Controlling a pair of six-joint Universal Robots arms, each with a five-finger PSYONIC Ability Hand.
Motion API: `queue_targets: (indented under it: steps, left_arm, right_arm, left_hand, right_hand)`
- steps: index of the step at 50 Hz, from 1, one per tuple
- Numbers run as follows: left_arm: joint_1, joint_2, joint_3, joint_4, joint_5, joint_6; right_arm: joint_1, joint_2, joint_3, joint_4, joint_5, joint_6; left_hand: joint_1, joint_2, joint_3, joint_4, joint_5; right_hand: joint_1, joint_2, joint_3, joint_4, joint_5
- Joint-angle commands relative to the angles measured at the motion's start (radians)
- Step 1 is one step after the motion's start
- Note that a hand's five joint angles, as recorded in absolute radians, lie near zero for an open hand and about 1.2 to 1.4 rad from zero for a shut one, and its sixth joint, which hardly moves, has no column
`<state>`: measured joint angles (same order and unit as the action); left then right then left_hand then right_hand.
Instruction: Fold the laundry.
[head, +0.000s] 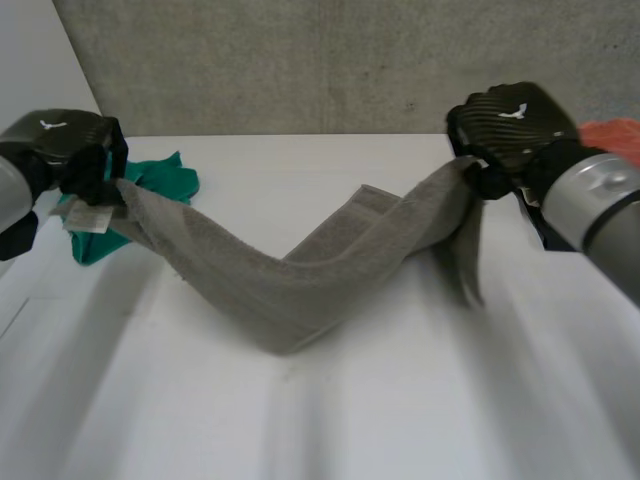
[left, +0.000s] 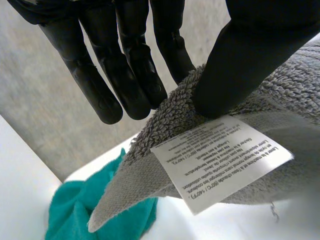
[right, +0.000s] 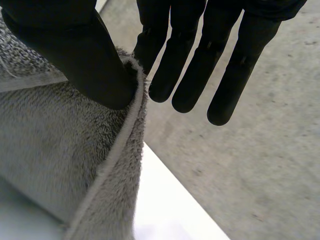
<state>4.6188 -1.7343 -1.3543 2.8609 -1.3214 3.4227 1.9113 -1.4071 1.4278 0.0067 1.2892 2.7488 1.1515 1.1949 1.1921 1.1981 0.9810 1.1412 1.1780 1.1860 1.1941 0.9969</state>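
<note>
My left hand (head: 68, 150) and right hand (head: 512, 125), raised wide apart over the table (head: 420, 400), each pinch an end of the sagging grey towel (head: 300, 285) between thumb and fingers.

We see a white table (head: 400, 420) across the lower frame and a grey concrete wall (head: 300, 60) along the top.

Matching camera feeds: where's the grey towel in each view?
Head view: towel slung between left hand and right hand, sagging onto the table.
Left wrist view: corner with label pinched under that hand's thumb.
Right wrist view: hemmed edge pinched under that hand's thumb.
Shared landmark: the white table.
</note>
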Motion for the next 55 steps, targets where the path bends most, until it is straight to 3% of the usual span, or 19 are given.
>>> queue_targets:
  steps: [1,6,8,10,11,14,20,25,27,31,33,35,41,49,55]
  left_arm:
    - [-0.017,-0.321,0.211,0.02,-0.108,-0.002]
    - [-0.017,-0.52,0.411,0.046,-0.174,-0.016]
    - [-0.021,-0.606,0.501,0.052,-0.197,-0.028]
    - [-0.028,-0.646,0.553,0.052,-0.214,-0.03]
    - [-0.041,-0.674,0.593,0.049,-0.231,-0.033]
    - [-0.078,-0.682,0.619,0.038,-0.293,-0.028]
    - [-0.126,-0.591,0.517,0.04,-0.367,-0.02]
    - [-0.172,-0.437,0.327,0.037,-0.371,0.016]
    - [-0.204,-0.355,0.207,0.041,-0.352,0.026]
    - [-0.285,-0.242,-0.004,0.048,-0.259,0.024]
    - [-0.313,-0.226,-0.058,0.051,-0.223,0.021]
    - [-0.351,-0.225,-0.11,0.061,-0.182,0.017]
    - [-0.39,-0.267,-0.134,0.097,-0.171,-0.022]
    - [-0.439,-0.378,-0.059,0.189,-0.205,-0.065]
    - [-0.475,-0.458,0.015,0.176,-0.268,-0.062]
  right_arm:
    - [0.143,0.209,-0.087,-0.111,0.148,0.055]
    - [0.213,0.362,-0.177,-0.247,0.323,0.052]
    - [0.236,0.428,-0.222,-0.303,0.384,0.038]
    - [0.25,0.471,-0.251,-0.333,0.42,0.02]
    - [0.27,0.511,-0.277,-0.358,0.447,-0.01]
    - [0.302,0.568,-0.315,-0.382,0.492,-0.081]
    - [0.331,0.6,-0.333,-0.386,0.529,-0.162]
    - [0.336,0.588,-0.317,-0.386,0.525,-0.189]
    - [0.338,0.58,-0.313,-0.384,0.525,-0.195]
    - [0.333,0.566,-0.299,-0.378,0.524,-0.19]
    - [0.333,0.56,-0.294,-0.376,0.524,-0.189]
    - [0.331,0.551,-0.287,-0.37,0.521,-0.183]
    - [0.333,0.537,-0.26,-0.352,0.51,-0.156]
    - [0.336,0.522,-0.225,-0.324,0.507,-0.133]
    - [0.331,0.517,-0.205,-0.324,0.507,-0.118]
  left_hand:
    - [0.245,0.201,0.204,0.198,0.241]
    - [0.245,0.201,0.204,0.198,0.241]
    - [0.102,0.059,0.062,0.055,0.098]
    - [-0.147,-0.19,-0.188,-0.194,-0.151]
    - [-0.465,-0.509,-0.506,-0.512,-0.469]
    - [-0.977,-1.02,-1.018,-1.024,-0.981]
    - [-0.977,-1.02,-1.018,-1.024,-0.981]
    - [-0.977,-1.02,-1.018,-1.024,-0.981]
    - [-0.965,-1.009,-1.006,-1.012,-0.969]
    - [-0.642,-0.686,-0.683,-0.689,-0.646]
    - [-0.624,-0.667,-0.665,-0.671,-0.628]
    - [-0.627,-0.67,-0.667,-0.673,-0.631]
    - [-0.639,-0.682,-0.679,-0.685,-0.643]
    - [-0.636,-0.679,-0.676,-0.682,-0.64]
    - [-0.621,-0.664,-0.662,-0.668,-0.625]
  right_hand:
    - [0.255,0.218,0.21,0.202,0.225]
    - [0.255,0.218,0.21,0.202,0.225]
    - [0.255,0.218,0.21,0.202,0.225]
    - [0.255,0.218,0.21,0.202,0.225]
    - [0.255,0.218,0.21,0.202,0.225]
    - [0.255,0.218,0.21,0.202,0.225]
    - [0.255,0.218,0.21,0.202,0.225]
    - [0.255,0.218,0.21,0.202,0.225]
    - [0.255,0.218,0.21,0.202,0.225]
    - [0.255,0.218,0.21,0.202,0.225]
    - [0.255,0.218,0.21,0.202,0.225]
    - [0.255,0.218,0.21,0.202,0.225]
    - [0.255,0.218,0.21,0.202,0.225]
    - [0.255,0.218,0.21,0.202,0.225]
    - [0.255,0.218,0.21,0.202,0.225]
